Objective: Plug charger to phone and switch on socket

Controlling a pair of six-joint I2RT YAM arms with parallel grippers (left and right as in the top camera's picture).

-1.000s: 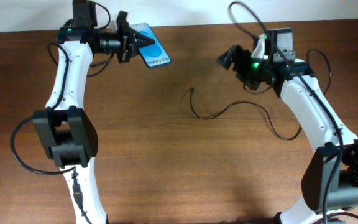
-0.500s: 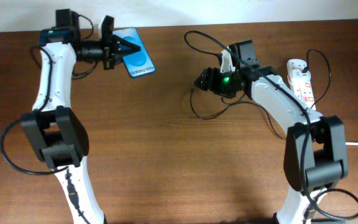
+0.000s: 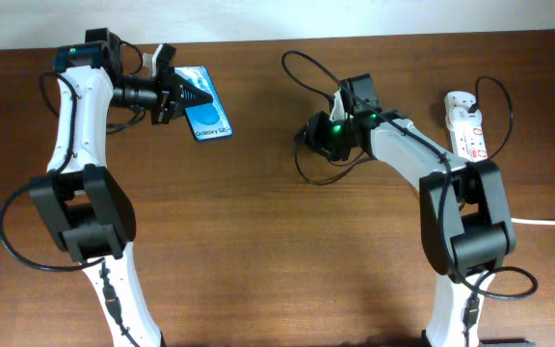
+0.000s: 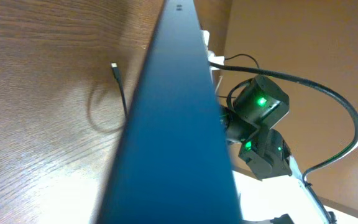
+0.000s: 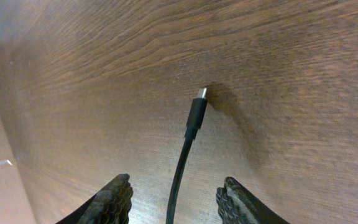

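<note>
The phone (image 3: 209,116), blue-screened with dark text near its lower edge, is held off the table at the back left by my left gripper (image 3: 183,93), which is shut on its top end. In the left wrist view the phone (image 4: 173,137) fills the middle, seen edge-on. The charger (image 3: 318,180) is a thin black cable lying on the wood. Its connector end (image 5: 196,112) lies between the open fingers of my right gripper (image 5: 174,198), which hovers over it (image 3: 311,132) without touching. The socket (image 3: 467,125) is a white power strip at the back right.
The table is bare brown wood (image 3: 258,251). A thick white cord (image 3: 552,223) runs off the right edge. Black cable loops (image 3: 302,67) arch above the right arm.
My right gripper has swung left from the back right, down over the charger's connector end. My left gripper has carried the phone a little left and lower.
</note>
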